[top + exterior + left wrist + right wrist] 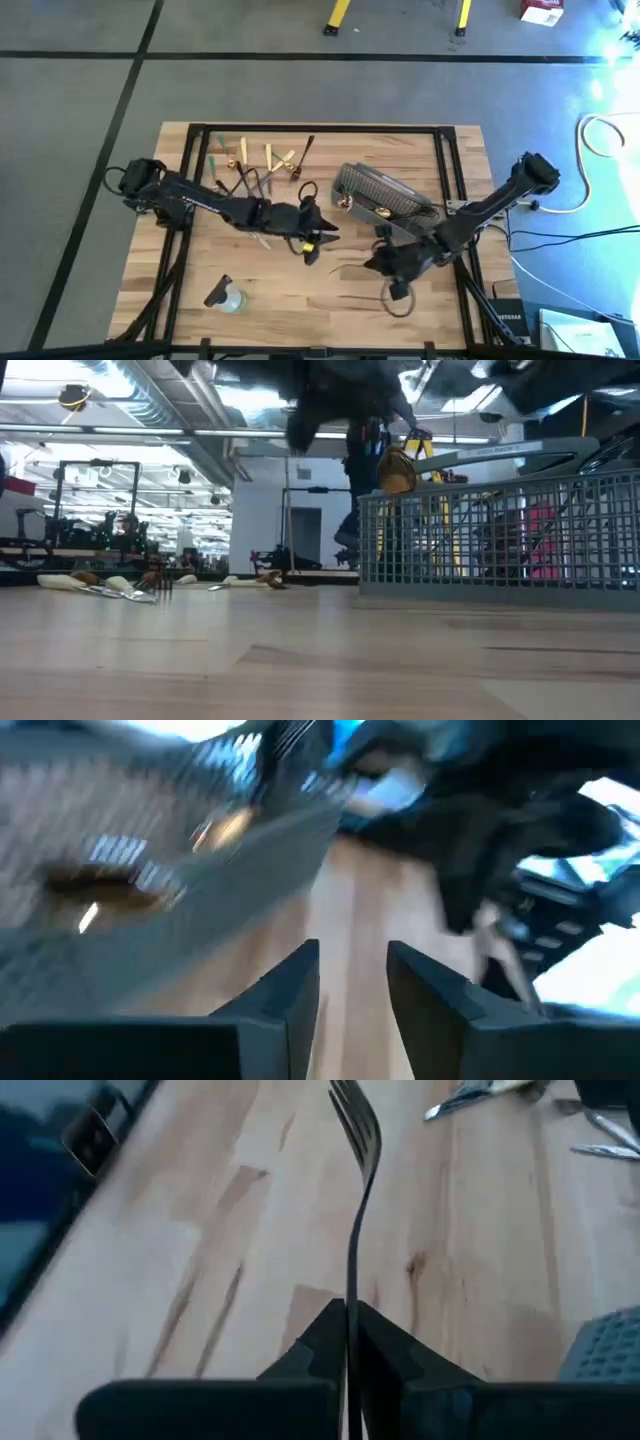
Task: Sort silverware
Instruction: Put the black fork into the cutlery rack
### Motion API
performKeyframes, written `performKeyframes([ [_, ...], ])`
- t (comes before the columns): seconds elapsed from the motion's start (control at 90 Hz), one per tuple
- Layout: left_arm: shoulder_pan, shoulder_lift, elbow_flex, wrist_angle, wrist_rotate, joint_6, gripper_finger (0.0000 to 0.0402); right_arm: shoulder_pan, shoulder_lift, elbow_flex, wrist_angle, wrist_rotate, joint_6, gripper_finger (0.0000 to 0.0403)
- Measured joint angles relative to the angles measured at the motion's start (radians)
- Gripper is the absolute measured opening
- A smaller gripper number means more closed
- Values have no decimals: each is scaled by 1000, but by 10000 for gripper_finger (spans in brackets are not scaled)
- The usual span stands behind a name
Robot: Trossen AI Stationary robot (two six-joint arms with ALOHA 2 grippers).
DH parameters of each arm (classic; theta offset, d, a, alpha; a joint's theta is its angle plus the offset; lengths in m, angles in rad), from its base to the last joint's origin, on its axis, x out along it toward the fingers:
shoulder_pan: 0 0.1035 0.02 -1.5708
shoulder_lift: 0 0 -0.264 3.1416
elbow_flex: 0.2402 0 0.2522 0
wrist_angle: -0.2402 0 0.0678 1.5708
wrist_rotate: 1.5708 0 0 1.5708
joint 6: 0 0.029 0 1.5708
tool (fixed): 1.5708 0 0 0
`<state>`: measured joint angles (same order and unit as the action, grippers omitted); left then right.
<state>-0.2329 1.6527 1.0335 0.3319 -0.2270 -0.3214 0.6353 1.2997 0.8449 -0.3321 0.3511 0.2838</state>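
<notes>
We hold a black fork (352, 1230) clamped upright between our right gripper (348, 1342) fingers, tines beyond their tips. Left gripper (352, 982) hangs parted, empty. Next, probably hand it to the left gripper.

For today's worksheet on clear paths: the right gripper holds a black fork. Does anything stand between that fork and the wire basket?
Nothing visible does. The right gripper is shut on the black fork, beside the basket; only bare table shows between them.

Grey floor (300, 90) w/ black tape lines, bright ceiling lights (75, 395)
</notes>
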Motion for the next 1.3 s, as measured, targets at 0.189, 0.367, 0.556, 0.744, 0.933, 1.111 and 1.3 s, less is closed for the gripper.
performKeyframes([
  [0.189,-95,36,-21,149,-276,149,105,70,-133,-165,305,125,71,0],
  [0.367,-116,110,-99,467,-309,204,105,85,-154,-232,578,153,5,0],
  [0.556,-110,229,-102,732,-210,272,105,71,-150,-245,725,179,-85,0],
  [0.744,-105,304,-46,875,-155,333,105,22,-144,-245,760,137,-131,0],
  [0.933,-84,317,29,881,-107,354,105,-20,-123,-246,786,69,-133,0],
  [1.111,-65,318,70,852,-50,364,105,-21,-106,-246,792,53,-136,0],
  [1.3,-62,318,72,851,-31,351,105,-21,-106,-246,800,56,-144,0],
])
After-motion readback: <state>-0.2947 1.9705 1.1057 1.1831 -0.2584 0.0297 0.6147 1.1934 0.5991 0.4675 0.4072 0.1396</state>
